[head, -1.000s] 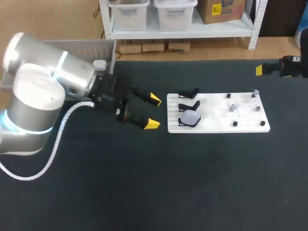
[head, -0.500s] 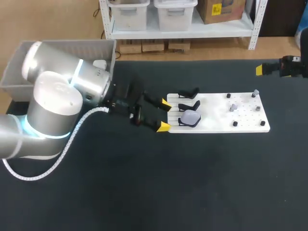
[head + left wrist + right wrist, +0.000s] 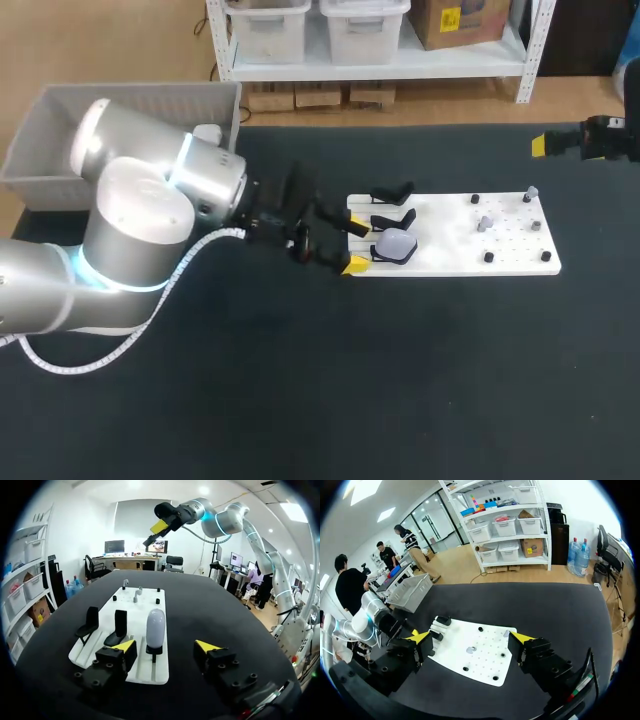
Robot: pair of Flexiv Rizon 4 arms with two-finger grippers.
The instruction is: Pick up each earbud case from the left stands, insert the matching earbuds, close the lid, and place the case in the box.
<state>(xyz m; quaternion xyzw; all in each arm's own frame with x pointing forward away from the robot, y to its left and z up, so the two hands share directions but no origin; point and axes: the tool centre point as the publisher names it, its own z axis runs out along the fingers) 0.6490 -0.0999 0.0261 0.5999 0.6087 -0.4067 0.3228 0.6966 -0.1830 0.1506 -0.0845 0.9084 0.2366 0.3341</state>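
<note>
White board (image 3: 450,235) on the black table (image 3: 300,400), with three black stands (image 3: 392,193) in a row along its left end. The case (image 3: 155,627) — pale and rounded — sits upright on the stand nearest me. My left gripper (image 3: 166,646) hangs low at that end of the board with its fingers spread wide. The case is just ahead of the gap between them, nearer one finger and touching neither. One yellow tip is over the board's edge, the other over the table beside it. Small grey earbuds (image 3: 484,223) stand among black pegs at the board's right end. The grey box (image 3: 60,130) is at the back left corner, behind my left arm. My right gripper (image 3: 469,637) is well apart from the board, off the table's back right — fingers released, gripping nothing.
</note>
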